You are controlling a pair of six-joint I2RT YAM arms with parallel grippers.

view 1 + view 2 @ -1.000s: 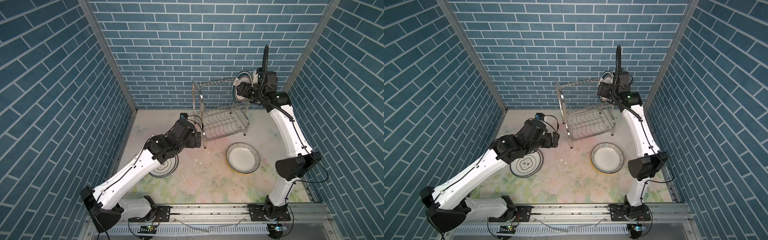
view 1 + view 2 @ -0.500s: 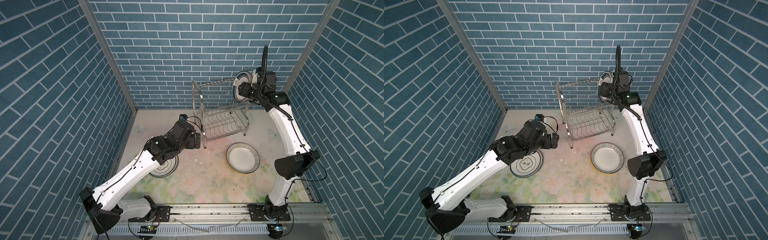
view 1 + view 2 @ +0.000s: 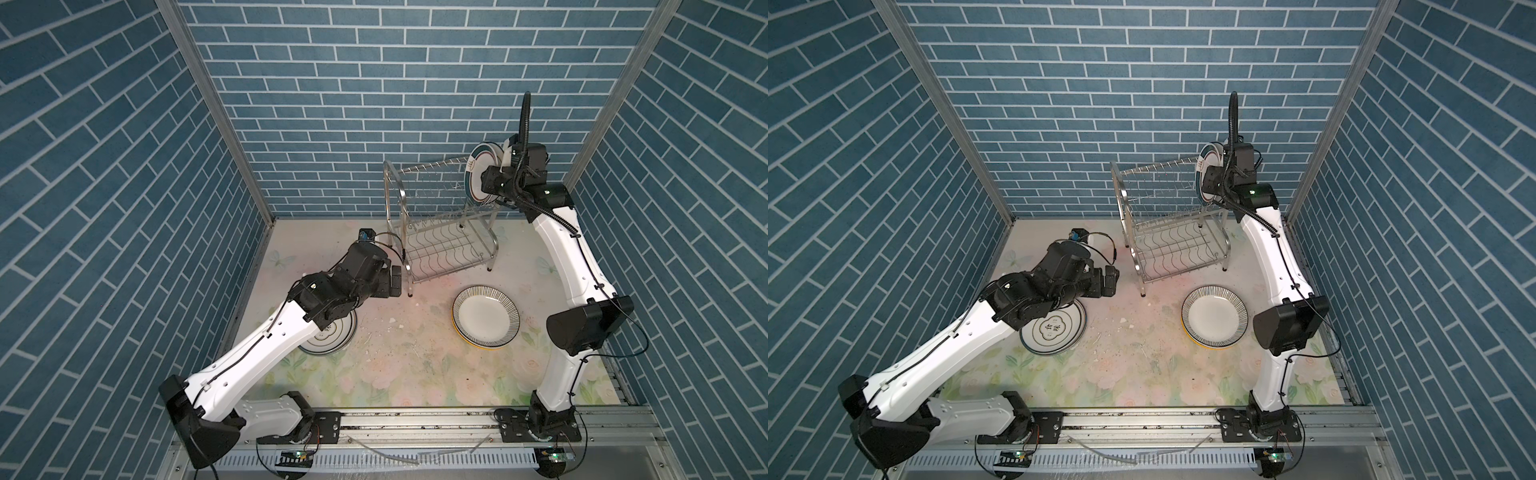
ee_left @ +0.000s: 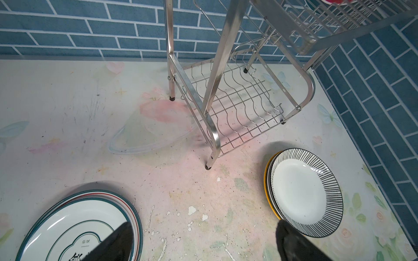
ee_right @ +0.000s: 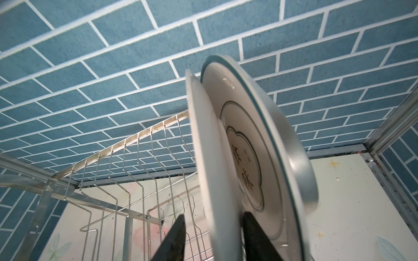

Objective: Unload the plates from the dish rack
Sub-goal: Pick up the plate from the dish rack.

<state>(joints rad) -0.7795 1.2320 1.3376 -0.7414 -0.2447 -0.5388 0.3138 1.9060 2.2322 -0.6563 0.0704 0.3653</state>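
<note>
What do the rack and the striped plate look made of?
Rack: bare polished metal, likely stainless steel; its tubes shine and mirror the surroundings.
Striped plate: glazed ceramic by the look; glossy white well, fine black lines round the rim.

Your left arm (image 3: 266,349) half-hides the green-banded plate (image 3: 332,338) near the dish rack (image 3: 440,253). You can't tell whether your right pincer (image 5: 212,217) touches the racked plate (image 5: 203,146).

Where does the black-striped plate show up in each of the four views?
Top view: black-striped plate on the mat, in front of the dish rack.
Top view: same spot.
Left wrist: on the mat, right of the rack's corner leg.
Right wrist: not in it.
Shared landmark: the dish rack, in all four.
</note>
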